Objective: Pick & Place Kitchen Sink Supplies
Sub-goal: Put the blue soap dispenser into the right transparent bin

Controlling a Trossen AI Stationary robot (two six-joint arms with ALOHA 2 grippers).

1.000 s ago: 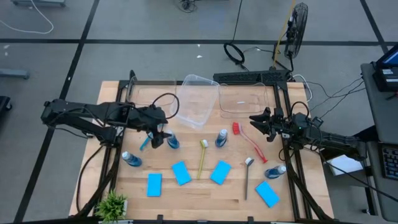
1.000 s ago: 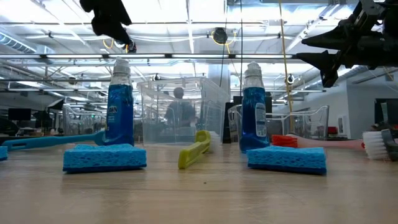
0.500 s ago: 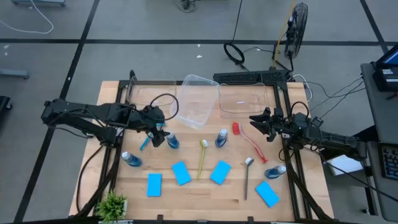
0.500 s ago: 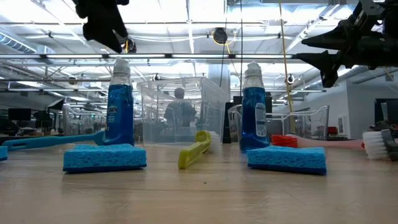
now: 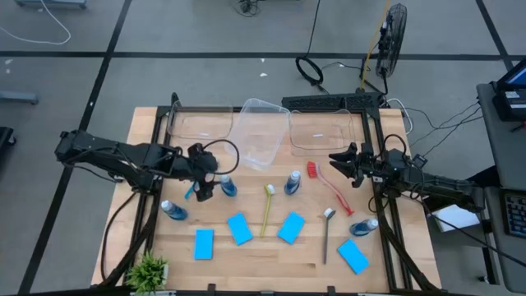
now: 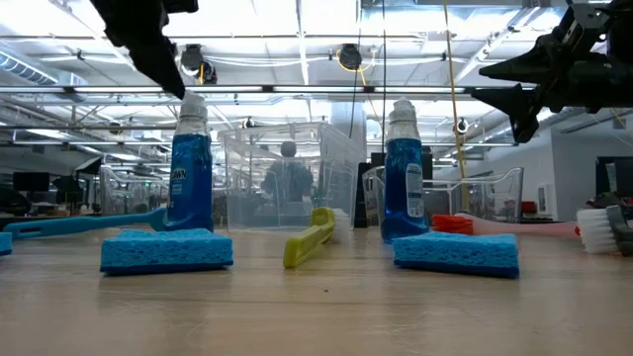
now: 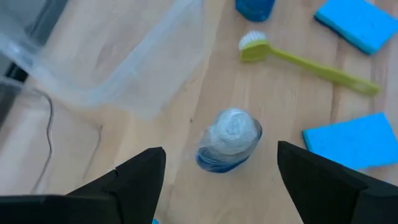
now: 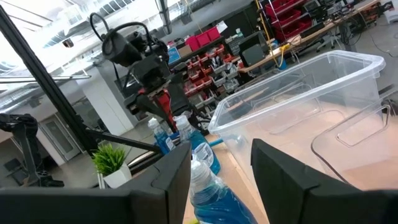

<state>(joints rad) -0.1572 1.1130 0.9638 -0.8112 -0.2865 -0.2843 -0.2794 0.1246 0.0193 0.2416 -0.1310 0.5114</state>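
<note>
The left gripper point(image 7: 221, 171), fingers spread apart and empty, has slid back over the upright blue dish-soap bottle point(image 7: 229, 139) on the table, seemingly lining up a grasp. The right gripper point(image 5: 335, 160) waits open.

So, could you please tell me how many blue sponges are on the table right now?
4, all along the near side of the table: far-left sponge, left-centre sponge, right-centre sponge, and far-right sponge beyond the grey brush. None appears hidden.
</note>
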